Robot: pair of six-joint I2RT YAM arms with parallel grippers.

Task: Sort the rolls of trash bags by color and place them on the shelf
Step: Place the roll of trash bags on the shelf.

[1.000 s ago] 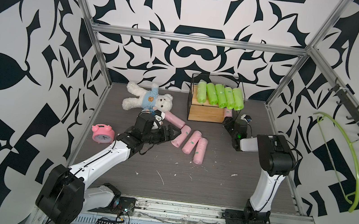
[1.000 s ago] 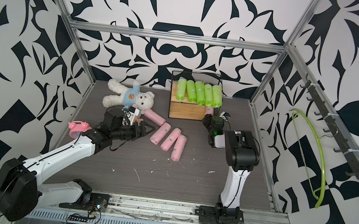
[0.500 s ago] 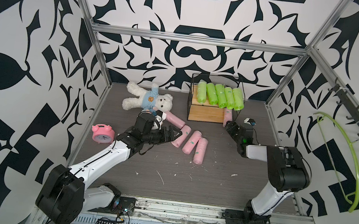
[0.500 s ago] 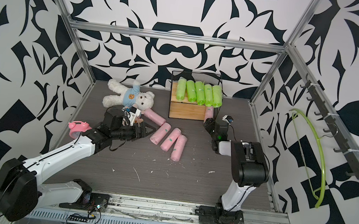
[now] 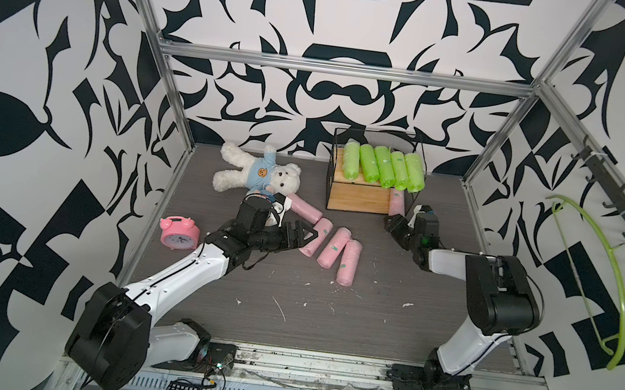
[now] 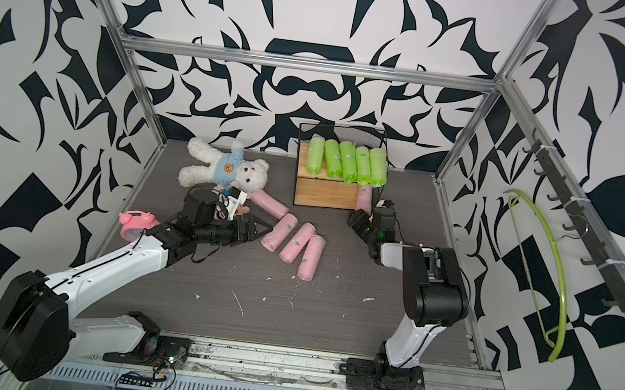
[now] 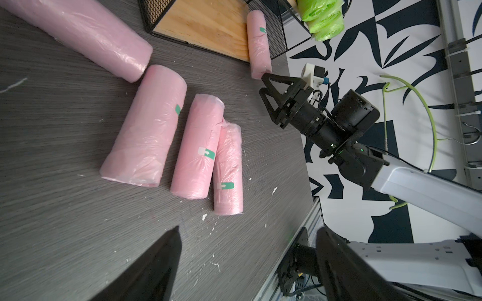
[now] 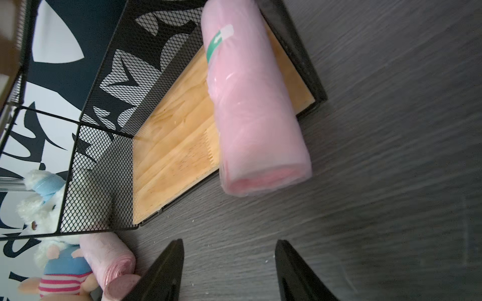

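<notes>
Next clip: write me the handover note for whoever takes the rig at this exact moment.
Left tool: open, empty, pointed at the four pink rolls lying on the table.
Right tool: open, empty, in front of the shelf.
Done: five green rolls on the shelf's top; one pink roll on its lower board, end sticking out past the front edge.
Left: four pink rolls to go onto the lower board; probably push the first one fully in.
</notes>
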